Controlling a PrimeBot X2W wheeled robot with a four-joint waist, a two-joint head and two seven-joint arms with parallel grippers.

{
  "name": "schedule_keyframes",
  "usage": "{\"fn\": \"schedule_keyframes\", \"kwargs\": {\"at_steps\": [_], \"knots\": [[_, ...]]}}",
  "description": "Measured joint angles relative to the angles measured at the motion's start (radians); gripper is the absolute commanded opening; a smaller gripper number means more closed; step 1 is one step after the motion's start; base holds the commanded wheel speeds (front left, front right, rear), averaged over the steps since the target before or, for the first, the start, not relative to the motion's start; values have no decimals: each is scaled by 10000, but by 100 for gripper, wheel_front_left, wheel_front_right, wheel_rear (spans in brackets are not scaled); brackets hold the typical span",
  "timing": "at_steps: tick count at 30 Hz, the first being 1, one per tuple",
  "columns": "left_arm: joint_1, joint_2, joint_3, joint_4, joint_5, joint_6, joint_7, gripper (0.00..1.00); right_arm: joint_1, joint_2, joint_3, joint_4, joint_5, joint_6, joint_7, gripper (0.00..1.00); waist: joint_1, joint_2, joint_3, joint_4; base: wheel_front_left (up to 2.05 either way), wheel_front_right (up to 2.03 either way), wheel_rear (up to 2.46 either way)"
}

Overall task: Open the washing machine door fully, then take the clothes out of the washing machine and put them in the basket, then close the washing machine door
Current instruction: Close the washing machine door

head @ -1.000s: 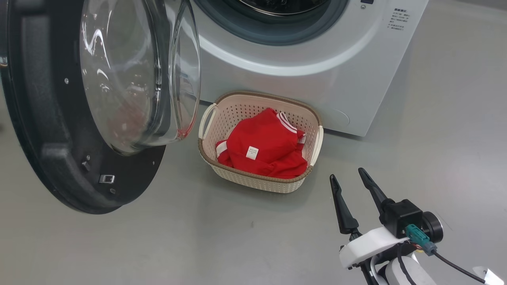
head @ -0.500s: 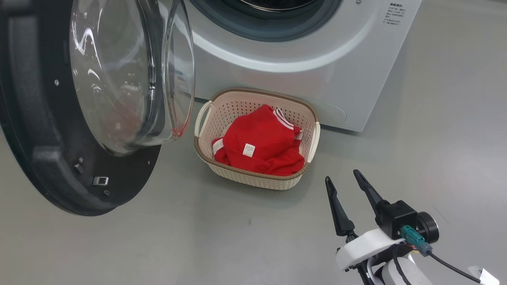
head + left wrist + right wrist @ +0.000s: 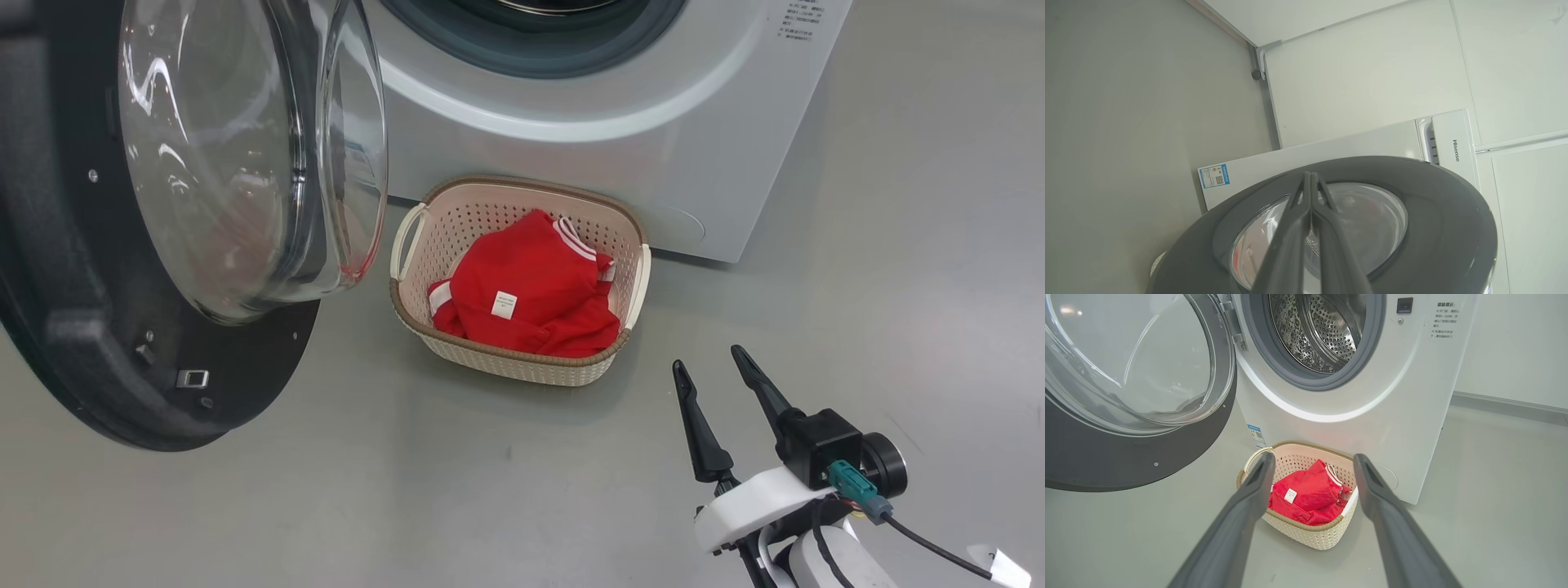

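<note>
Head view: the washing machine door point(image 3: 73, 286) stands swung open at the left, its black inner face towards the camera and its clear glass bowl point(image 3: 229, 163) bulging to the right. Behind it is the white washing machine point(image 3: 571, 147), the drum opening cut off by the top edge. The cream basket point(image 3: 522, 371) sits on the grey floor point(image 3: 408, 490) just in front of the machine's lower panel, beside the door's glass. The clothes point(image 3: 531, 294), bright red with white striped trim and a small white tag point(image 3: 504, 305), lie bunched inside the basket. At the lower right the right gripper point(image 3: 707, 358) hangs over bare floor, well apart from the basket, its two dark fingers spread and nothing between them.

Left wrist view: the left gripper point(image 3: 1309, 175) has its fingers pressed together with nothing between them. They lie across the door's outer face, over the round window; whether they touch it cannot be told. Past the door are the machine's white body, a blue label point(image 3: 1214, 175) and a pale wall point(image 3: 1363, 73).

Right wrist view: the right gripper's spread fingers frame the basket and the red clothes in it. Above, the perforated steel drum point(image 3: 1323, 330) shows no clothes in the part visible.
</note>
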Motion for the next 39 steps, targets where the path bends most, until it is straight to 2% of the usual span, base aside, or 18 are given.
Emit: {"fn": "schedule_keyframes", "kwargs": {"at_steps": [13,17,30,39], "knots": [[-869,278,61,1014,-851,608,1542,0,-147,-2,46,4,0,-79,0,100,0,-1,137,-103,0,0,0],[-1085,268,-226,1053,-1210,612,2192,0,-198,-2,48,-2,0,-82,0,100,0,0,184,-150,0,0,0],[-1155,255,-706,1302,-1344,593,3601,0,-301,-4,86,-50,13,-173,0,100,0,0,292,-334,0,0,0],[-1145,249,-826,1164,-1789,362,4684,0,-301,-6,82,-52,15,-182,0,100,0,0,299,-375,0,0,0]]}}
